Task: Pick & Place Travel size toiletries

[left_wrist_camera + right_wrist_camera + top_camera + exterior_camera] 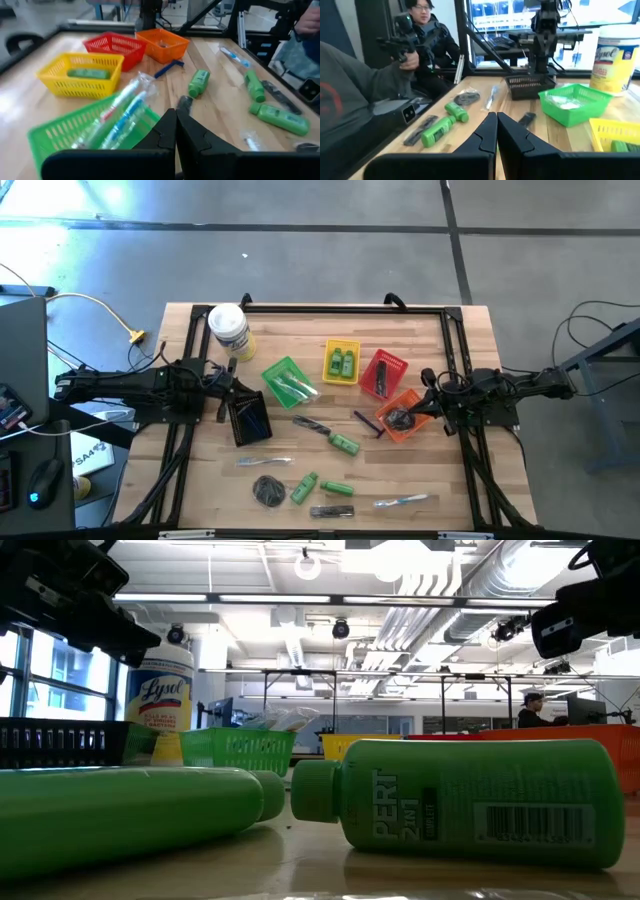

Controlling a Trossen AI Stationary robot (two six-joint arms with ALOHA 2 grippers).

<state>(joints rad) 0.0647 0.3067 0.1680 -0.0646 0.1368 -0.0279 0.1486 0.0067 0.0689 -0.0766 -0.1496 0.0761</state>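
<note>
Near green bottle [130, 815] cut off by frame edge, orange basket [408, 416] contents unclear, black basket [249, 419] interior too dark

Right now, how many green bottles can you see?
5 green bottles: two in the yellow basket, one loose mid-table, two beside the grey disc. Others may be hidden.

2 green bottles [343, 362] in yellow basket [341, 345] | 3 more green bottles [345, 443] flat on table [450, 470] | grey disc [268, 491] near front | purple razor [366, 423] beside orange basket [413, 405]
</note>
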